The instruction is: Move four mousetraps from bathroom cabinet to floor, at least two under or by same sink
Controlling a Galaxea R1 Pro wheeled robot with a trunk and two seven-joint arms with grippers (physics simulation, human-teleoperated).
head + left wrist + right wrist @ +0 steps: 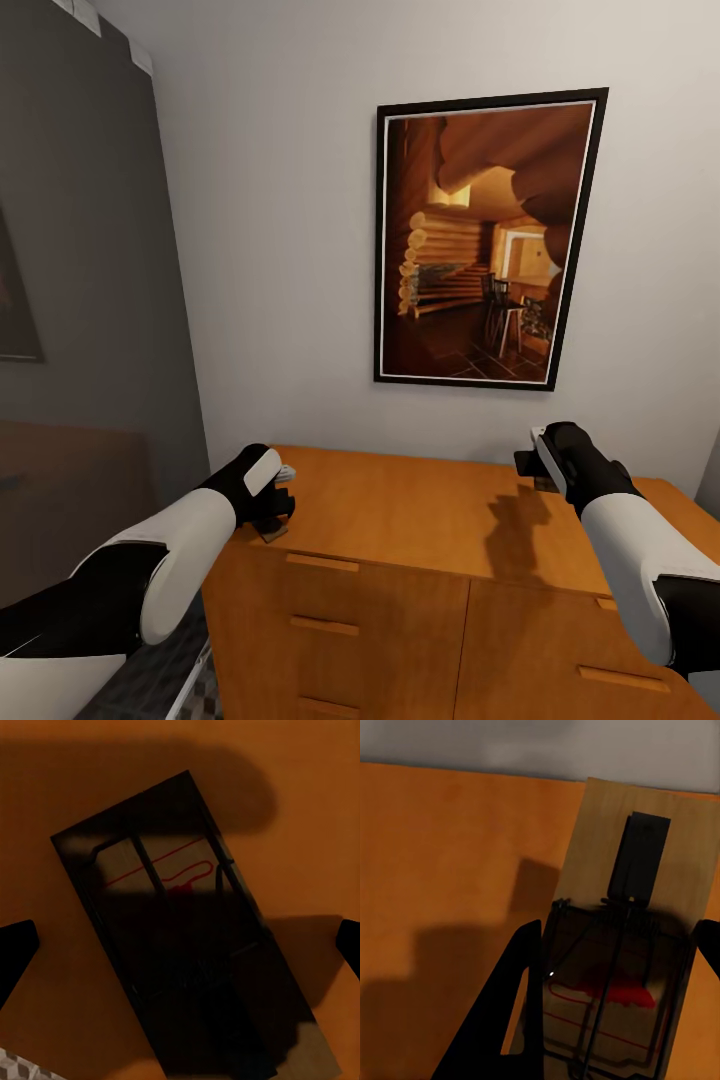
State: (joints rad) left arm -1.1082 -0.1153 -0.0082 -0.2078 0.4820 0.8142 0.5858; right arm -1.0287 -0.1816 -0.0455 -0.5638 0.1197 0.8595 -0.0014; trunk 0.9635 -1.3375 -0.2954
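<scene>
Two spread grippers each hover over a trap: left gripper (pixel 180 945) straddles a mousetrap (pixel 191 934) lying diagonal between its fingers, right gripper (pixel 615 967) brackets another mousetrap (pixel 634 937) lengthwise.

Orange-brown cabinet (pixel 420 520), tan mousetrap (pixel 645 870)

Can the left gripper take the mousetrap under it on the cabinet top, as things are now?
Probably yes. In the left wrist view the mousetrap lies flat on the cabinet top, between the open fingers of the left gripper, with nothing over it. It lies at a slant to the fingers, though.
</scene>
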